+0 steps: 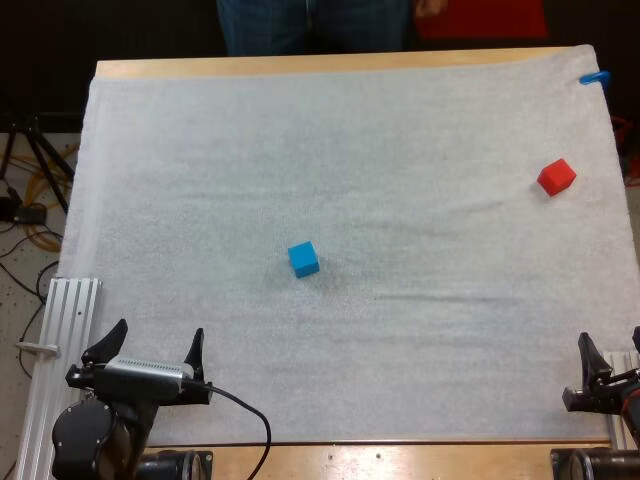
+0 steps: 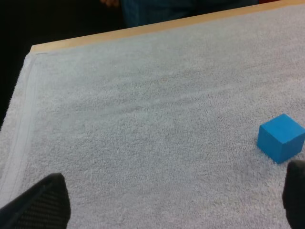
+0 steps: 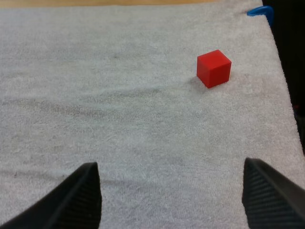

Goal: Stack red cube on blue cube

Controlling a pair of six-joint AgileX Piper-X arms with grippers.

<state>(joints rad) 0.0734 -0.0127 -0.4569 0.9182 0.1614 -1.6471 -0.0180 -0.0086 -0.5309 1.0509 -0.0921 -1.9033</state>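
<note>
High view, left gripper: down at the near left corner of the white mat point(image 1: 350, 150), the left gripper point(image 1: 158, 338) has its two black fingers spread wide with nothing between them.
High view, right gripper: over at the mat's near right edge, the right gripper point(image 1: 610, 350) has its fingers parted too, and they are empty.
High view, blue cube: the blue cube point(image 1: 303, 258) sits alone near the middle of the mat, well apart from both grippers.
High view, red cube: the red cube point(image 1: 556, 177) is out by the mat's right edge on the far half, well apart from the blue cube.
High view, far side: a person point(image 1: 310, 25) stands just beyond the table point(image 1: 300, 66).
Left wrist view, fingers: the fingers point(image 2: 43, 202) stand wide apart, released.
Left wrist view, blue cube: flat on the mat just beyond one fingertip, untouched.
Right wrist view, fingers: the fingers point(image 3: 71, 200) are splayed and grip nothing.
Right wrist view, red cube: ahead on the mat, near the mat's side edge, well clear of both fingertips.
</note>
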